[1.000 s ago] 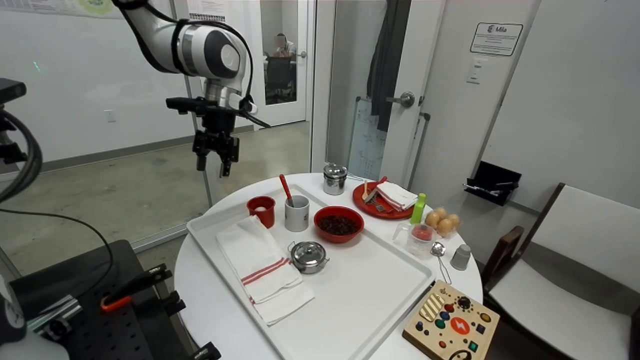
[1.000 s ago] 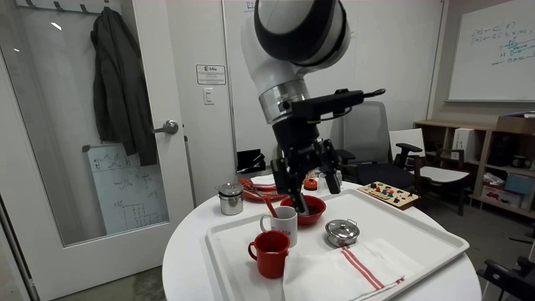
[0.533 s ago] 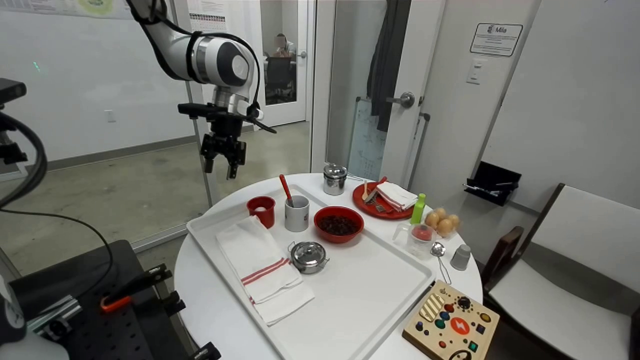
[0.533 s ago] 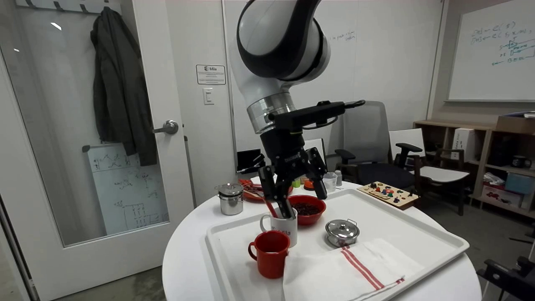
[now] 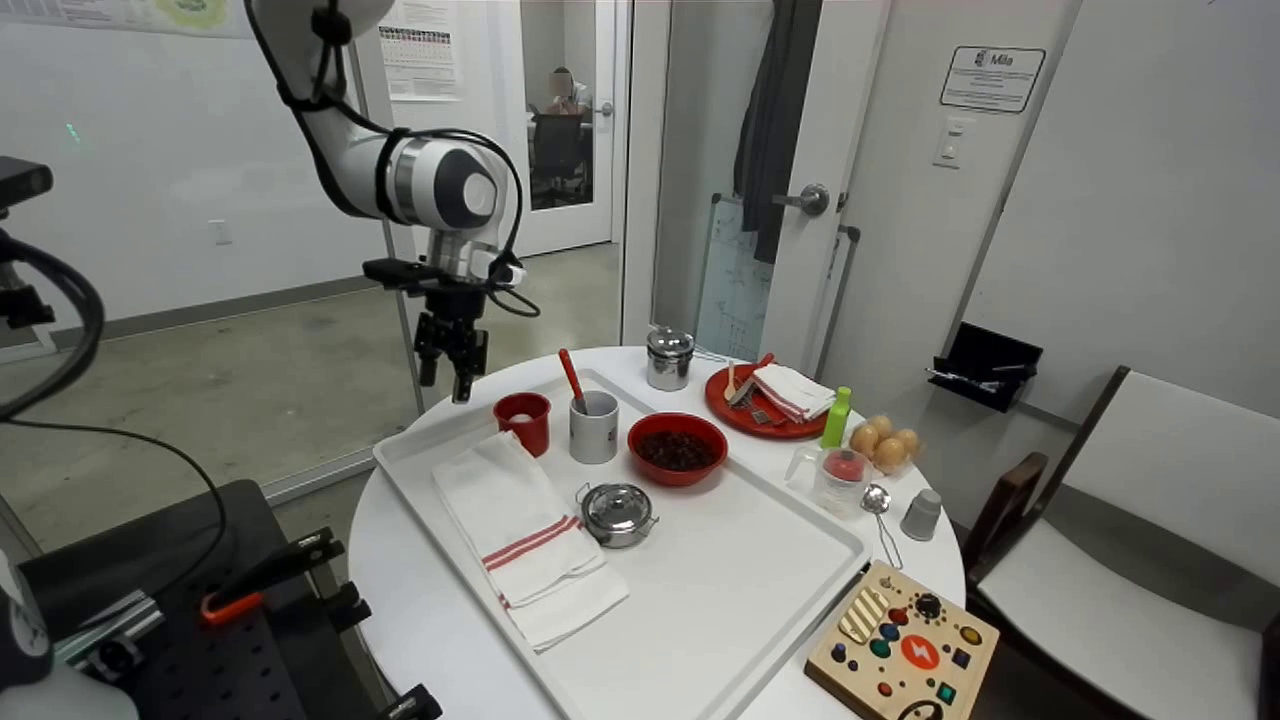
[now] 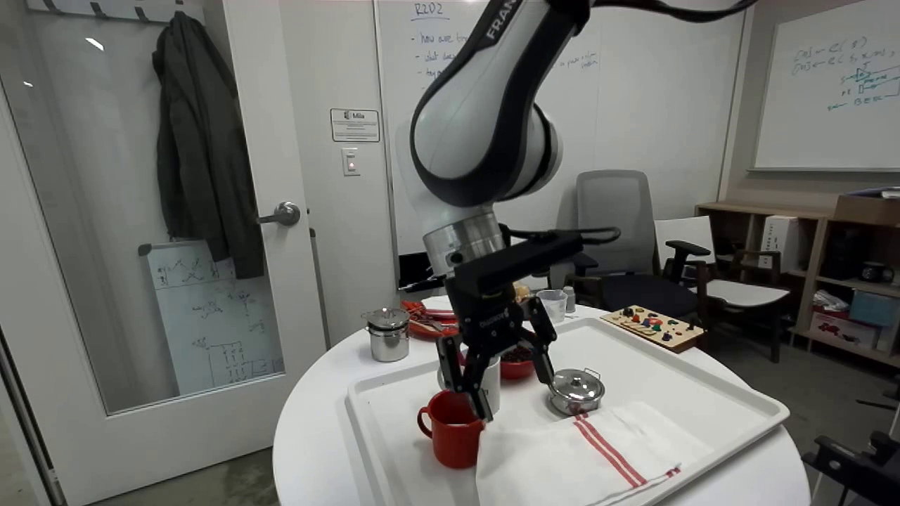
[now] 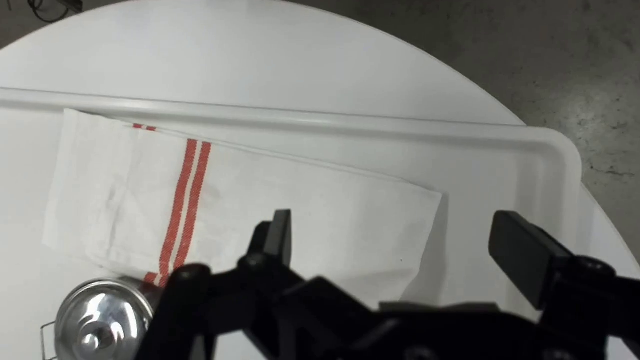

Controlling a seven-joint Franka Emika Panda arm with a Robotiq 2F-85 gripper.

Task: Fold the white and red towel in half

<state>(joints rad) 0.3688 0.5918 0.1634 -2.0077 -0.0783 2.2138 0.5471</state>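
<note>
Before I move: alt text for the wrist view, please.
The white and red towel lies on a white tray, stripes toward its left end. The open pincer spans the bottom right, one finger in front of the towel, the other right of it. Lower left: a lidded metal pot.

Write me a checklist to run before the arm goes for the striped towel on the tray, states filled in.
Fingers open, holding nothing: ok.
End of the towel between the fingers in the wrist view: ok.
Fingers down at the towel: not ok, they hang above it.
Fingers clear of the red mug: ok, a gap shows in an exterior view.
Towel in a single layer: not ok, layers show.
Towel clear of the lidded pot: cannot tell.
</note>
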